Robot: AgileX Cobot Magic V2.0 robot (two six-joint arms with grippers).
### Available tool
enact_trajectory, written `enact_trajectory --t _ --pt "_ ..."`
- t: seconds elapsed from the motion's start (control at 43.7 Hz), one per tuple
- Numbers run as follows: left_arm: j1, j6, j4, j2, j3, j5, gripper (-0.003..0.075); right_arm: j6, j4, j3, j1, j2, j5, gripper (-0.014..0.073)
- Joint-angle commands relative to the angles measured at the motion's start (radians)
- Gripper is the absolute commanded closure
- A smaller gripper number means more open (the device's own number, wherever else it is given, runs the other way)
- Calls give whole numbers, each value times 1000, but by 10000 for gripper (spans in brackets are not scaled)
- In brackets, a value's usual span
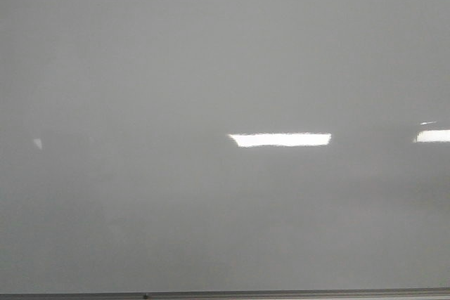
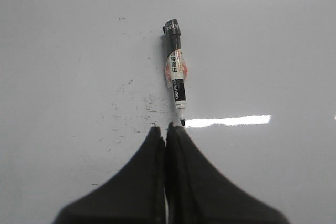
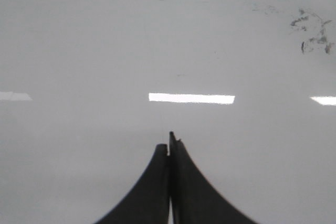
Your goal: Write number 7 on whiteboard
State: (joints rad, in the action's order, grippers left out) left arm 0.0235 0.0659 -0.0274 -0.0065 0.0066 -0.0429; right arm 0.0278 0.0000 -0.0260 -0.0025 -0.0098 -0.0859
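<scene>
Even, rather dim overhead light falls on the whiteboard (image 1: 140,68), which reads flat grey in the front view with slight darkening toward the corners. Bright rectangular glare patches (image 1: 280,140) are blown out to pure white. Beyond the left gripper (image 2: 166,128), a marker (image 2: 175,74) is sharp and casts a faint soft shadow. The right gripper (image 3: 169,139) looks slightly soft, and smudges (image 3: 312,32) ahead of it are blurred.

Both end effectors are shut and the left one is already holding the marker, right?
Not quite. Both are shut, but the left end effector holds nothing: the left wrist view shows the marker lying loose on the whiteboard just beyond its tips. The right end effector is empty too.
</scene>
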Motion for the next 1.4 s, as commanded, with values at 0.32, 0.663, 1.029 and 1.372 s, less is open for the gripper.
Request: enact_trajectory --t 0.32,0.663,1.029,1.372 --pt "7 -9 -8 -13 14 90 741 -7 -12 2 -5 -18 86 663" --pt "7 -9 -8 -13 14 90 741 -7 -12 2 -5 -18 94 663" --pt "7 -9 -8 -13 3 156 741 -3 14 23 -5 -18 223 663" --pt "7 -9 -44 23 -279 0 741 -8 22 310 -5 18 -55 663"
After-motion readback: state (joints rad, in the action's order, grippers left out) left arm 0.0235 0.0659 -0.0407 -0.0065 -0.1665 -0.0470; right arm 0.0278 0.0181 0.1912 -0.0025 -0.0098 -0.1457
